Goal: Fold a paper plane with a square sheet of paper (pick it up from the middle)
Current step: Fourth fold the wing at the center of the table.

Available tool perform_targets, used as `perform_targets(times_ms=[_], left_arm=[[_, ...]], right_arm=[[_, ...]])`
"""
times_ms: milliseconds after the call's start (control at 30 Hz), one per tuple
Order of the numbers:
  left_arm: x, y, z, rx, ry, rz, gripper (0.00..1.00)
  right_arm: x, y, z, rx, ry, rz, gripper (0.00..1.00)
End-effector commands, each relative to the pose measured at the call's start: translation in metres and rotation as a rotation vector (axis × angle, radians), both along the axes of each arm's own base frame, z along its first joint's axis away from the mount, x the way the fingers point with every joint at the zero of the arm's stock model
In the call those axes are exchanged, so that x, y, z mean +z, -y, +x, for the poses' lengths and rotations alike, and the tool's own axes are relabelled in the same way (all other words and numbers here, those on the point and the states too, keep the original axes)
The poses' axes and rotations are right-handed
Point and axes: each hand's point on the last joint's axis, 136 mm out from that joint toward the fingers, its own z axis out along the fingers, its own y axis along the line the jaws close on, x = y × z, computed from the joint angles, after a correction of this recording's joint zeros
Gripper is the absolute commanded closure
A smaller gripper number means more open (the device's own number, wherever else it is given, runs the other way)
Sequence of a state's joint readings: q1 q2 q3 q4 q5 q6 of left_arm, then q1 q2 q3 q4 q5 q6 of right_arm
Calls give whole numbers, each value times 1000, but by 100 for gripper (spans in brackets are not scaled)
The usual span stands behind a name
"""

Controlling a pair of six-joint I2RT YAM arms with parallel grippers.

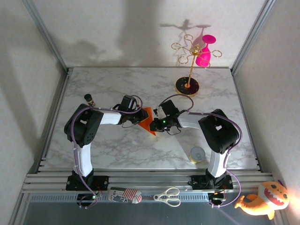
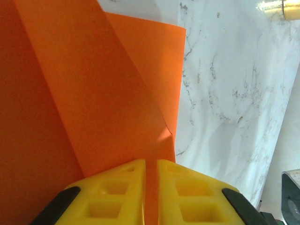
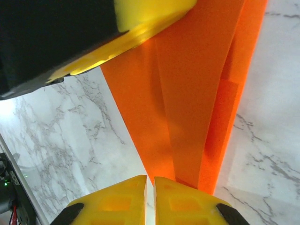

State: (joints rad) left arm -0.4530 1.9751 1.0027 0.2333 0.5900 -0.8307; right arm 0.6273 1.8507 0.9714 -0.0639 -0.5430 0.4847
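Note:
The orange sheet of paper lies folded on the marble table, between my two grippers. In the left wrist view the paper shows diagonal creases and overlapping flaps. My left gripper is shut on it, with orange filling the thin slit between its yellow fingers. In the right wrist view the paper narrows to a point with lengthwise creases. My right gripper is shut, its right finger over that narrow end, marble showing in the slit. The left gripper's yellow finger is at the top of that view.
A gold stand on a black round base carries a pink glass at the back right. A small tin can stands near the right arm's base. Scissors, a small packet and an orange plush toy sit below the front rail.

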Motion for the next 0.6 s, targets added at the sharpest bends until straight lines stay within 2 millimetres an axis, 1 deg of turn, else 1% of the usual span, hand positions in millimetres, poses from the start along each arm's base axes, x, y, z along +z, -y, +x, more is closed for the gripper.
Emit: perform_targets(times_ms=[0,367,433,567], left_arm=[[-34,-12,-9,33,-82,93,85],[-40,-14,-10,40,-100,107,85],[-41,-15,-11,40,-103,112,85],[-44,-18,-11,46,-113,129,85]], right_arm=[[-16,5,-10,-2,-39,-42,86],[-22,6,-14,1,-58,-47,86],[-19,7,-14,1,-54,-48,86],[-6,7,-14,2,-35,-38,86]])
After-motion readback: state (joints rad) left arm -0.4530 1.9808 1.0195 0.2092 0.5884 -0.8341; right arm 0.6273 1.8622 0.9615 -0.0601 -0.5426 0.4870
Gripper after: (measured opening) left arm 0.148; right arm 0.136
